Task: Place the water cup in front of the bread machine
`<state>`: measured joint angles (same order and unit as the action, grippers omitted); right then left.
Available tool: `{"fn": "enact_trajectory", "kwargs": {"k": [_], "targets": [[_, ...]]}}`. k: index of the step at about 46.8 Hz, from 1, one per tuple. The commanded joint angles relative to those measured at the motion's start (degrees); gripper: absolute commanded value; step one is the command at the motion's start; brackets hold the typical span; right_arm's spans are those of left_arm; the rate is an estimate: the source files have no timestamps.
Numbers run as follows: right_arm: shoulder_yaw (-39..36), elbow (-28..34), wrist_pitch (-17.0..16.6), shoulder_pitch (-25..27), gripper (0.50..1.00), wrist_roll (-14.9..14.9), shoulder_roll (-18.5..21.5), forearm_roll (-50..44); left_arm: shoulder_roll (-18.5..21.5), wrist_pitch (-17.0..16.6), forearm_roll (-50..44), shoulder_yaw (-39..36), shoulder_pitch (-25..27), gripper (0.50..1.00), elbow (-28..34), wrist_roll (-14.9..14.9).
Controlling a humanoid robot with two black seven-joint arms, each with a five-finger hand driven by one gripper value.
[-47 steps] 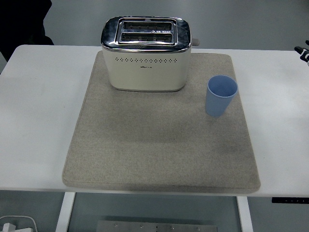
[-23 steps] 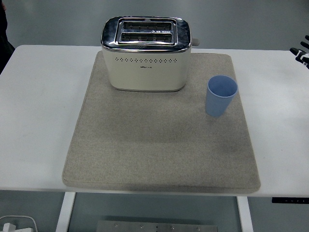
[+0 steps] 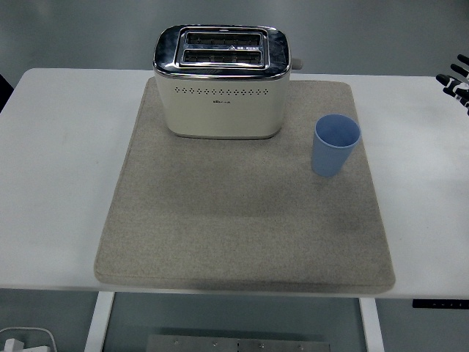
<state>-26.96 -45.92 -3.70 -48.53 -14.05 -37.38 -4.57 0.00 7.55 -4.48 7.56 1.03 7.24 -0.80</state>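
Blue plastic water cup (image 3: 337,144) stands upright on the grey felt mat (image 3: 242,220), right of the cream bread machine (image 3: 221,82), apart from it, not in front. The machine has small dark print under its dotted row, too small to read. My right robot hand (image 3: 457,80) shows only fingertips at the white bench (image 3: 51,147) right edge; can't tell its grip.
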Motion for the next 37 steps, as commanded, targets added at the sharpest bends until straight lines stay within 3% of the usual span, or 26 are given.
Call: {"fn": "enact_trajectory", "kwargs": {"k": [1, 13, 24, 30, 37], "targets": [[0.1, -0.1, -0.1, 0.2, 0.934, -0.5, -0.1, 0.1, 0.0, 0.0, 0.0, 0.0, 0.0, 0.999, 0.0, 0.0], [0.9, -1.9, -3.9, 2.5, 0.934, -3.4, -0.5, -3.4, 0.0, 0.0, 0.0, 0.0, 0.0, 0.999, 0.0, 0.0], [0.9, -3.0, -4.5, 3.8, 0.934, -5.6, -0.9, -10.5, 0.0, 0.0, 0.0, 0.0, -0.1, 0.999, 0.1, 0.0], [0.9, -3.3, -6.5, 5.7, 0.934, -7.2, -1.6, -13.3, 0.0, 0.0, 0.0, 0.0, 0.0, 0.999, 0.1, 0.0], [0.9, -7.3, -6.9, 8.4, 0.934, -10.4, -3.2, -17.1, 0.0, 0.0, 0.0, 0.0, 0.0, 0.999, 0.0, 0.0]]}}
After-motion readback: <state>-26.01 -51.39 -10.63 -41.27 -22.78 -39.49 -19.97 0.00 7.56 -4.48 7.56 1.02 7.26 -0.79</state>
